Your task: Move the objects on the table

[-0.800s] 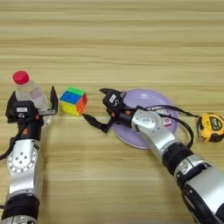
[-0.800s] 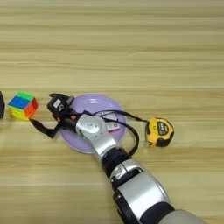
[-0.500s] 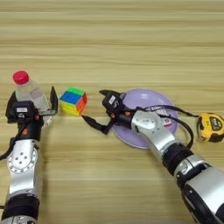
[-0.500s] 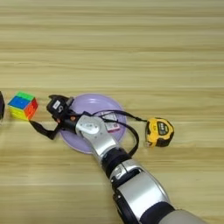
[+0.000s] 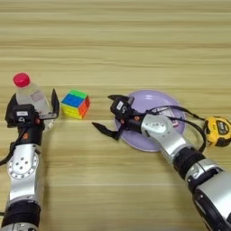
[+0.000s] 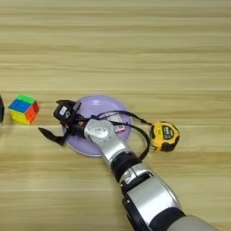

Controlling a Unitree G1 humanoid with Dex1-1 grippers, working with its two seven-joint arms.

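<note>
Seeing the left gripper [image 5: 47, 113] open by the bottle [image 5: 30, 95] at table [image 5: 135, 45] left; only my left eye view shows that. Right gripper [image 5: 110, 113] spread wide, empty, at the lilac plate [image 5: 158, 101] left rim. Cube [image 6: 24, 108] sits between them, tape measure [image 6: 164, 136] just right of the plate.

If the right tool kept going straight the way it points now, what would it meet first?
The right tool, open at the plate's left edge, points left toward the cube. It would probably meet the cube first, though it may pass just in front.
</note>
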